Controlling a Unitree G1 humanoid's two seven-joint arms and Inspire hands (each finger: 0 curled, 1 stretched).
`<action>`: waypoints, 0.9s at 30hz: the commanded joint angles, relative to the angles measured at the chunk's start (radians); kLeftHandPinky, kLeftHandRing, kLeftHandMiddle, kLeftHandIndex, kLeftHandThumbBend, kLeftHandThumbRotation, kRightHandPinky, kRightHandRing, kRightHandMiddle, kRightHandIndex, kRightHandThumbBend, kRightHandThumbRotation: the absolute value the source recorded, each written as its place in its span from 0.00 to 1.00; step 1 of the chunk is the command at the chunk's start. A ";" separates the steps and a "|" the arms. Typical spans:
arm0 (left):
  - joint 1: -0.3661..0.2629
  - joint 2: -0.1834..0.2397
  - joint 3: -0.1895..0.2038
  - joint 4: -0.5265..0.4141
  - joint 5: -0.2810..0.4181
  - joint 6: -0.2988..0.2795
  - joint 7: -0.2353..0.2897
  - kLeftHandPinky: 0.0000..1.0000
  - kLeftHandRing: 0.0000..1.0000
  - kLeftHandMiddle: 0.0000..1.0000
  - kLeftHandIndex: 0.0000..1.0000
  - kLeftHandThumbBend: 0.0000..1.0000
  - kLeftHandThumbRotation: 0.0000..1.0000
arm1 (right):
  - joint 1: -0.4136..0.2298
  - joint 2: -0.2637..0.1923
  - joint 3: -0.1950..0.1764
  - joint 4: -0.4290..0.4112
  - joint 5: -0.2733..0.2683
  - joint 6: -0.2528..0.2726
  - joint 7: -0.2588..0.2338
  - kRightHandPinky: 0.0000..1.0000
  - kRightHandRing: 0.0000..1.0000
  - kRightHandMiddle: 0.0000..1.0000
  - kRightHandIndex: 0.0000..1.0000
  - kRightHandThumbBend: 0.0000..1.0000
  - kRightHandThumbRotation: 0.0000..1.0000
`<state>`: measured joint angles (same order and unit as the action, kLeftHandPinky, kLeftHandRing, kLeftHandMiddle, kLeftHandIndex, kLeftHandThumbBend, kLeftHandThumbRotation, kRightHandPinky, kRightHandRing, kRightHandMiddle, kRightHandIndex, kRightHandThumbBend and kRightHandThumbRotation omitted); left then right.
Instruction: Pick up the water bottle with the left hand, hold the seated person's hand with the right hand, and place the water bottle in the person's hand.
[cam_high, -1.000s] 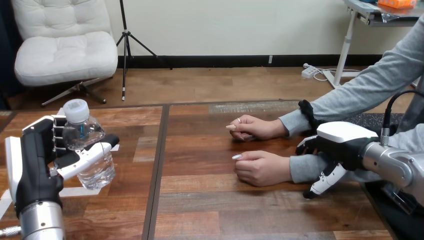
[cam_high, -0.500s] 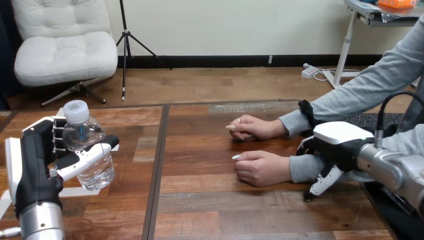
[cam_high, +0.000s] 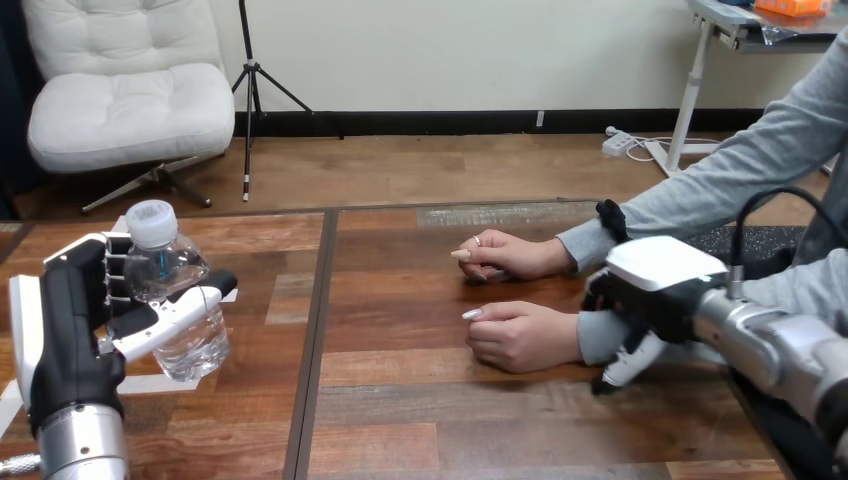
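Note:
A clear water bottle with a white cap is held upright just above the table's left part, with my left hand shut on it, thumb across its front. The person's two hands rest on the table at the right: the nearer hand loosely closed, the farther hand behind it. My right hand hangs over the grey sleeve behind the nearer hand's wrist, its thumb pointing down in front of the sleeve and its fingers on the far side. I cannot tell whether it touches the sleeve.
The wooden table has a dark seam running front to back just left of centre. White tape marks lie on the table below the bottle. The person's grey-sleeved arms come in from the right edge.
My right hand has slid left along the person's nearer forearm, closer to the wrist. The left hand and the bottle have stayed put.

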<state>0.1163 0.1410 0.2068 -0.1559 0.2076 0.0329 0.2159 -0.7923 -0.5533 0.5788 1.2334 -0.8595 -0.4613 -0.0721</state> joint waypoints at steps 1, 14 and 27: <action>-0.042 0.016 -0.002 -0.069 0.005 -0.038 -0.004 0.34 0.39 0.42 0.43 0.75 0.00 | -0.095 0.037 0.016 0.006 -0.012 0.016 -0.062 0.55 0.63 0.66 0.66 1.00 0.35; -0.040 0.015 -0.006 -0.075 0.015 -0.036 -0.002 0.33 0.38 0.42 0.43 0.75 0.00 | -0.111 0.069 0.029 0.010 -0.021 0.041 -0.097 0.54 0.62 0.65 0.64 0.98 0.40; -0.038 0.012 -0.004 -0.082 0.011 -0.034 -0.003 0.33 0.39 0.43 0.43 0.75 0.00 | -0.132 0.095 0.042 0.011 -0.024 0.076 -0.093 0.52 0.61 0.64 0.63 0.97 0.40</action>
<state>0.1170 0.1408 0.2067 -0.1588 0.2077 0.0328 0.2136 -0.8178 -0.4617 0.6207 1.2399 -0.8811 -0.4056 -0.1397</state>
